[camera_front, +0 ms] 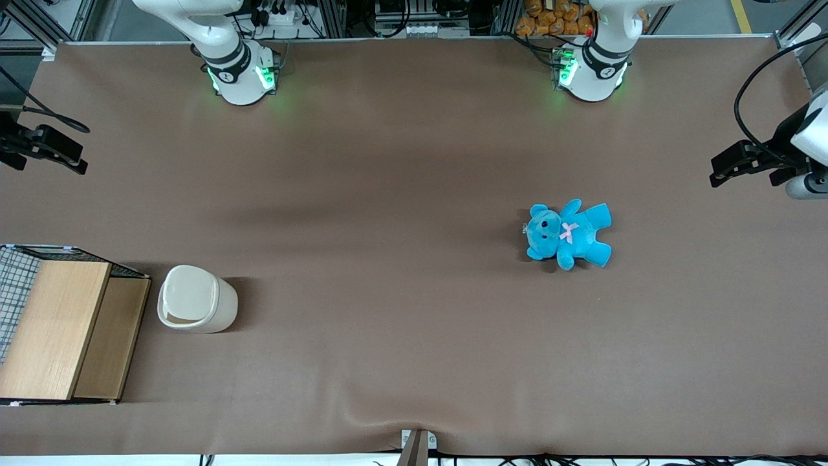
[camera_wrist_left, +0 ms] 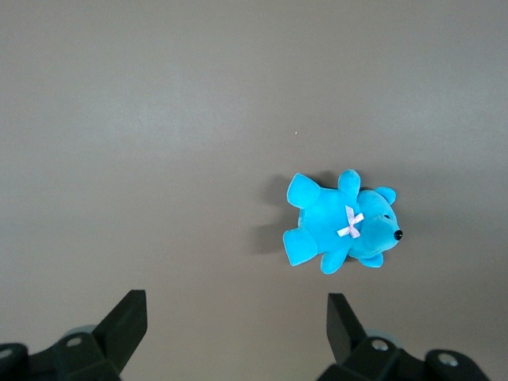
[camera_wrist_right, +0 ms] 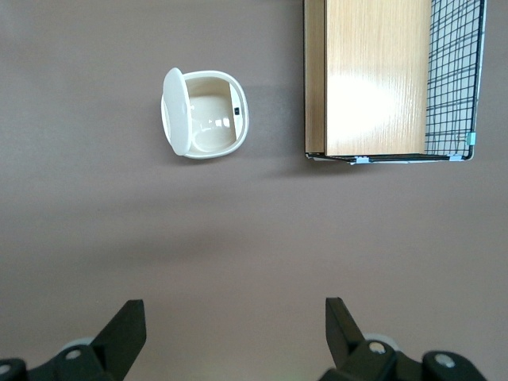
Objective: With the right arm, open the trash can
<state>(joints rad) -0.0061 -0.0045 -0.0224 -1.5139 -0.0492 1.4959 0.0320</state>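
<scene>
The trash can (camera_front: pixel 197 299) is a small cream-white bin standing on the brown table toward the working arm's end, beside the wooden-topped box. In the right wrist view the trash can (camera_wrist_right: pixel 205 113) shows its hollow inside, with the paler lid (camera_wrist_right: pixel 175 111) tilted up along one edge. My right gripper (camera_front: pixel 65 155) hangs high over the table edge, farther from the front camera than the bin and well apart from it. In the right wrist view the gripper (camera_wrist_right: pixel 234 329) is open and empty, with only bare table between its fingertips (camera_wrist_right: pixel 127 329).
A wooden-topped box with wire mesh (camera_front: pixel 58 323) stands right beside the bin, also in the right wrist view (camera_wrist_right: pixel 381 79). A blue teddy (camera_front: pixel 569 233) lies toward the parked arm's end, seen too in the left wrist view (camera_wrist_left: pixel 341 230).
</scene>
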